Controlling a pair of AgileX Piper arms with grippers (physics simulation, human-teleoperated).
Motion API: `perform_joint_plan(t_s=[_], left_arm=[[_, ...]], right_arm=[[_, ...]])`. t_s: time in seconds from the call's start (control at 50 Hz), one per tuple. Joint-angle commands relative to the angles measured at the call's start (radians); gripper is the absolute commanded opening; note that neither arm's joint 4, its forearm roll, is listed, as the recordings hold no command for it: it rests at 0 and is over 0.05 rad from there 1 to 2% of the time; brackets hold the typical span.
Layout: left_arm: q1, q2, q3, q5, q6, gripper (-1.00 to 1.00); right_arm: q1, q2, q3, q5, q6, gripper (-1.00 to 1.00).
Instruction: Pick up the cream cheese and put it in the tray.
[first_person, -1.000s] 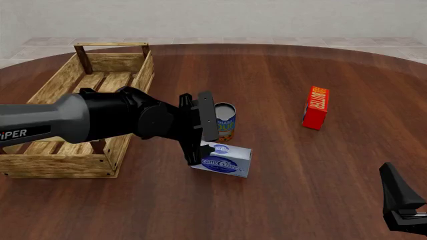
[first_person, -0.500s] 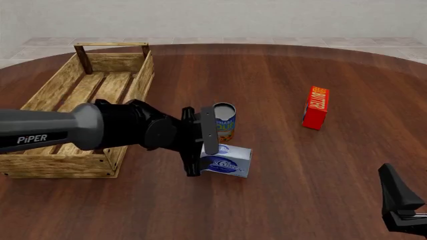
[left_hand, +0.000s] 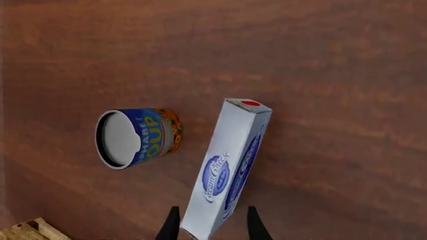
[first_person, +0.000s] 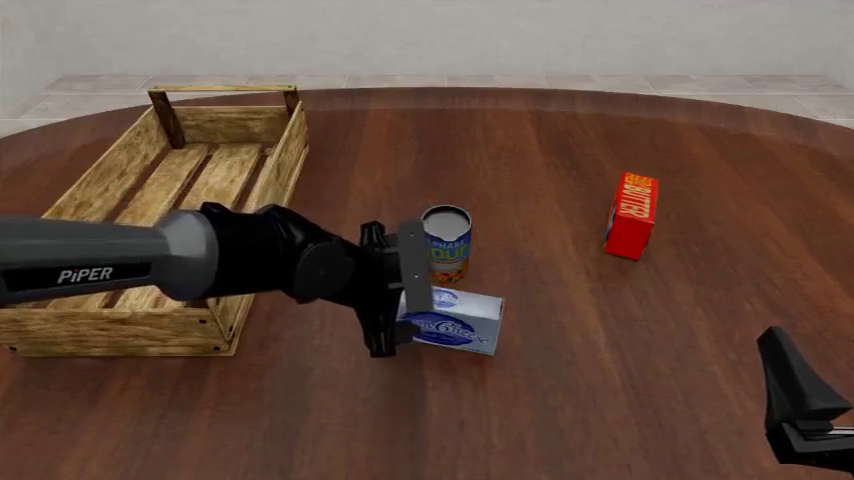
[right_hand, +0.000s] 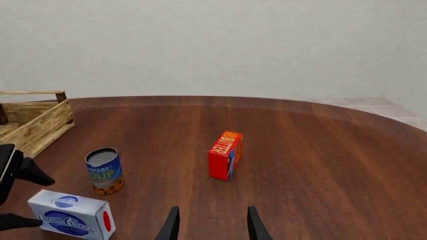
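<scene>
The cream cheese (first_person: 454, 322) is a small white box with a blue oval logo, lying on the table just in front of the can. My left gripper (first_person: 398, 300) is open and low at the box's left end, one finger on each side. In the left wrist view the box (left_hand: 230, 167) has its near end between the fingertips (left_hand: 172, 226), with a small gap on one side. The tray (first_person: 160, 215), a light-wood slatted crate, stands at the left behind the left arm. My right gripper (first_person: 801, 410) hangs open at the front right, far from the cream cheese (right_hand: 70, 215).
A blue-and-orange can (first_person: 447, 243) stands upright right behind the cream cheese, close to the left gripper. A red-orange box (first_person: 631, 215) stands upright at the right. The same can (right_hand: 105, 171) and red box (right_hand: 225, 155) show in the right wrist view.
My left gripper has come down and drawn a little left, so its fingers now flank the box's left end. The box, the can and the right arm have stayed put.
</scene>
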Motion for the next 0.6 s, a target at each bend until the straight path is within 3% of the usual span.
perform_joint_plan(t_s=[0.02, 0.6], left_arm=[[0.030, 0.011, -0.030, 0.023, 0.020, 1.00], [0.046, 0.042, -0.048, 0.035, 0.025, 1.00]], right_arm=[[0.000, 0.002, -0.003, 0.001, 0.001, 1.00], [-0.001, 0.016, 0.006, -0.019, 0.003, 1.00]])
